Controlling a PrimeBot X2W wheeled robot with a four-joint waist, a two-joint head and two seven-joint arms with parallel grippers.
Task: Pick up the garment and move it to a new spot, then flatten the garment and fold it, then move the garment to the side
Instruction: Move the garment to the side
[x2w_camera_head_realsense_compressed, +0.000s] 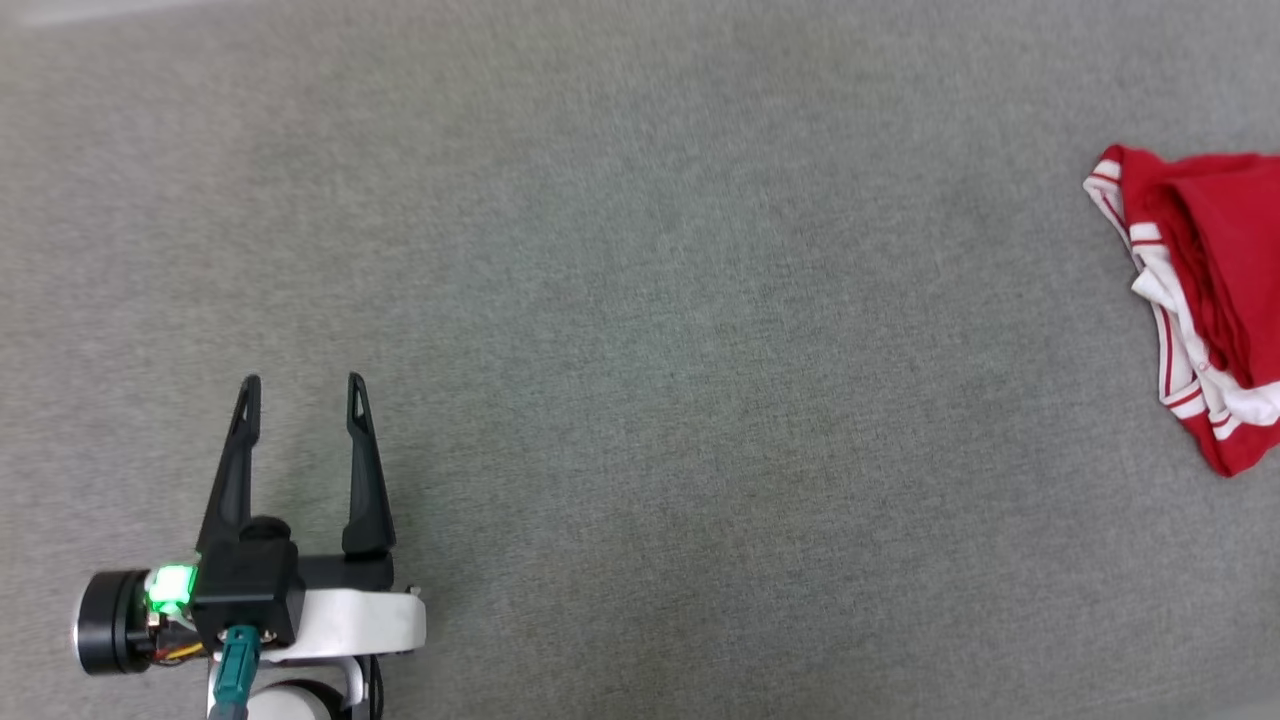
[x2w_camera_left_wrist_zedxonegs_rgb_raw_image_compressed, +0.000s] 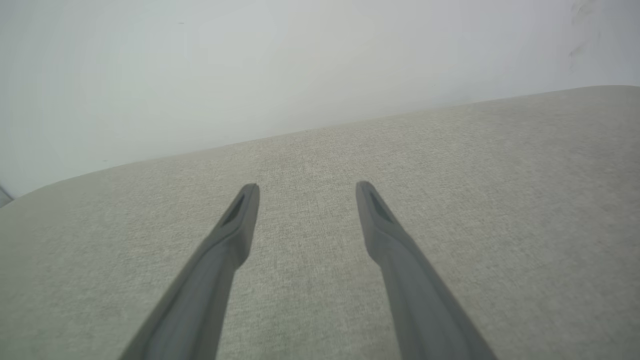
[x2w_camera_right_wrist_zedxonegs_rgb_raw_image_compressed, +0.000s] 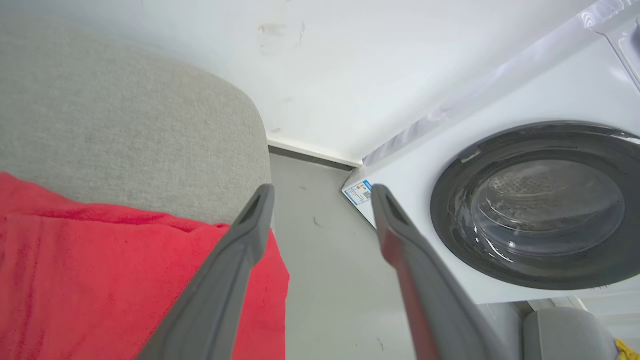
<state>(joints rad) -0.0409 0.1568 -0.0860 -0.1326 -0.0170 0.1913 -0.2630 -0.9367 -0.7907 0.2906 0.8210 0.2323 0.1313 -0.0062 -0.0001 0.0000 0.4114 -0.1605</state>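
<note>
Left gripper (x2w_camera_head_realsense_compressed: 302, 390): sits at the lower left of the head view, points up the frame, spreads 2 dark fingers wide, grips nothing. Carries a green light (x2w_camera_head_realsense_compressed: 172, 585) on the wrist block just behind. Hangs over a grey fabric surface (x2w_camera_head_realsense_compressed: 640, 300), bare between the fingertips in the left wrist view as well. Beyond that surface, along the top of the left wrist view: a pale wall (x2w_camera_left_wrist_zedxonegs_rgb_raw_image_compressed: 250, 65).

Garment (x2w_camera_head_realsense_compressed: 1210, 290): lies bunched at the right edge of the head view, well apart from the left gripper, cut off by the frame. Shows red cloth with white, red-striped trim down its left side.

Right gripper (x2w_camera_right_wrist_zedxonegs_rgb_raw_image_compressed: 322, 195): rises from the bottom middle of the right wrist view, fingers set wide, nothing between the tips. Overlaps the garment's plain red cloth at the lower left of that frame with 1 finger; cannot tell whether touching. Behind the red cloth, upper left: rounded corner of the grey fabric surface. Past the fingertips: grey floor (x2w_camera_right_wrist_zedxonegs_rgb_raw_image_compressed: 325, 290), then a white washing machine (x2w_camera_right_wrist_zedxonegs_rgb_raw_image_compressed: 415, 165) at the right, with a round dark door (x2w_camera_right_wrist_zedxonegs_rgb_raw_image_compressed: 540, 205) and a small blue-and-white label (x2w_camera_right_wrist_zedxonegs_rgb_raw_image_compressed: 358, 192) at its corner. Farthest, top of frame: the wall, lightly scuffed.
</note>
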